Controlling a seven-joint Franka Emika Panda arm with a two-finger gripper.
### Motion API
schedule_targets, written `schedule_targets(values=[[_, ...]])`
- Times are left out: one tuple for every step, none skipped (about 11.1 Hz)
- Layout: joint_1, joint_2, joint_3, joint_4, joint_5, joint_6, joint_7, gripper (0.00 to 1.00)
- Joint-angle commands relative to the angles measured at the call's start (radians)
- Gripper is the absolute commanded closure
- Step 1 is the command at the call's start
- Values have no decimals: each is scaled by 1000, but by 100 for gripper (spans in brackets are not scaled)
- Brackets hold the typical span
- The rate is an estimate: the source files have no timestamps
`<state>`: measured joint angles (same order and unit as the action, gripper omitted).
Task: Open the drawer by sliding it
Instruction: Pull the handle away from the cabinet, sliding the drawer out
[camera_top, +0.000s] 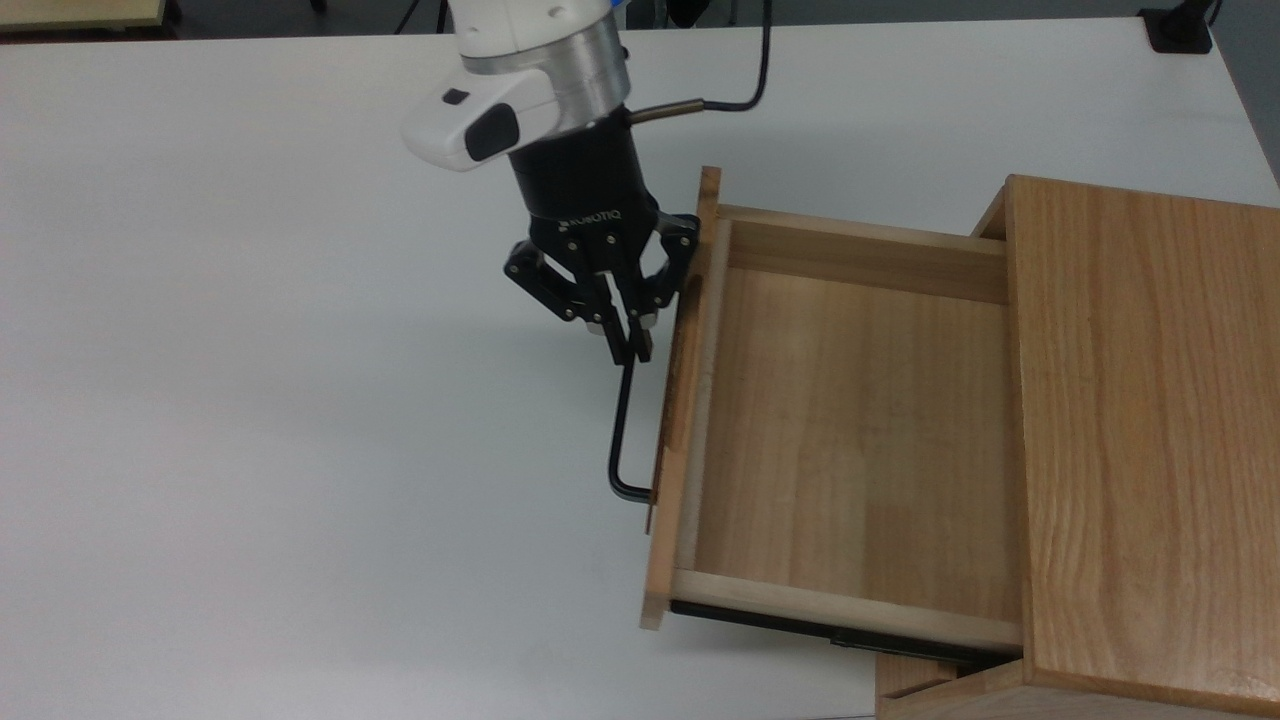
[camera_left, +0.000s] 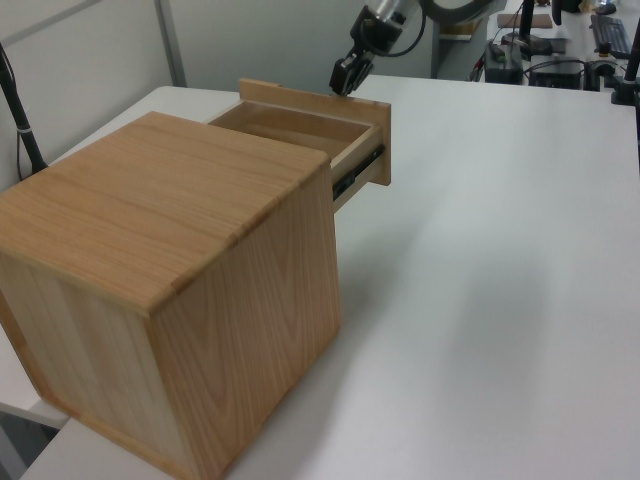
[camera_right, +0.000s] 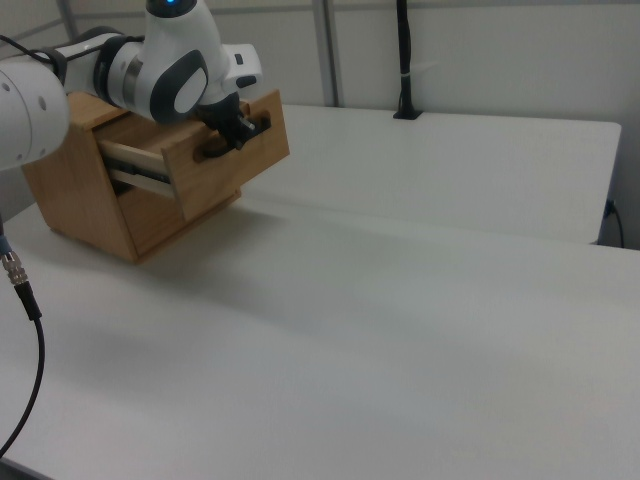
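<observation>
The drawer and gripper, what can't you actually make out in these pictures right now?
- Upper part of the handle: top view, covered by the gripper.
- Drawer front and handle: left view, face away.
- Cabinet lower part: top view, cut by the bottom edge.
- Cabinet back: right view, behind the arm.

White arm (camera_top: 520, 40), silver collar, black ROBOTIQ pincer (camera_top: 632, 340), black cable.

We see a broad white table (camera_top: 300, 400) spreading under and away from the fingers. In the right view, pale partition walls (camera_right: 480, 55) rise behind them, a black pole (camera_right: 404, 60) standing at the table's far edge. In the left view, cluttered desks (camera_left: 560, 40) lie beyond the fingers.
</observation>
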<state>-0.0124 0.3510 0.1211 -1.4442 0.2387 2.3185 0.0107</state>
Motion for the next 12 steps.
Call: schedule_targets(values=[[-26, -89, -6, -31, 39, -97, -151, 100], [-40, -96, -8, -31, 39, -128, -184, 100], [-46, -109, -9, -31, 39, -164, -223, 100], [-46, -115, -11, -33, 39, -191, -251, 100], [-47, -122, -12, -35, 40, -218, -274, 100], [-57, -124, -12, -30, 41, -238, -291, 100], [-58, -124, -12, -28, 42, -240, -287, 89], [-60, -127, -12, -30, 42, -240, -285, 62], [-60, -129, -12, -30, 47, -240, -282, 1], [-61, -129, -12, -30, 47, -243, -281, 0], [-61, -132, -12, -28, 47, -243, -264, 0], [-72, -139, -12, -28, 47, -243, -198, 0]])
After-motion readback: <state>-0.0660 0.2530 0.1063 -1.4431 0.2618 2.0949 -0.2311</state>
